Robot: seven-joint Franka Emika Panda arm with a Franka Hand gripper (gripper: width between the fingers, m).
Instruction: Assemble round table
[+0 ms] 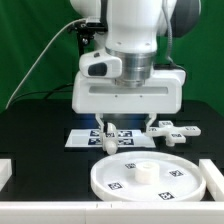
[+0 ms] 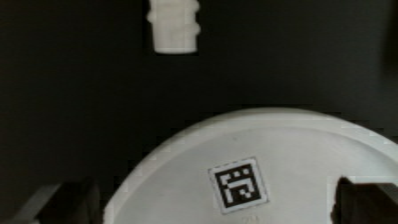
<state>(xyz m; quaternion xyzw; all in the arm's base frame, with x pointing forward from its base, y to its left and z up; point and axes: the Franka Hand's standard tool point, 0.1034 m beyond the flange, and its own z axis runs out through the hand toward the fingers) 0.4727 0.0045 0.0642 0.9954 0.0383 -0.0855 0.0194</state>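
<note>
The pincer (image 1: 130, 134) hangs wide open and empty above the far rim of the round disc (image 1: 150, 178), which lies at six o'clock on the black counter (image 1: 40, 150) in the exterior view. At the pincer's three o'clock lies a small white cross-shaped part. The wrist view cuts the disc off and shows one blurred white piece (image 2: 173, 27), leg or foot unclear.

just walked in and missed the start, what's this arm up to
A Franka arm is working on a round table. Its gripper hangs open, holding nothing, low over the far edge of the round disc, which lies flat nearest the exterior camera. A smaller white cross-shaped part lies loose behind it toward the exterior view's right, next to the marker board. Nothing seems attached to the disc yet.
</note>
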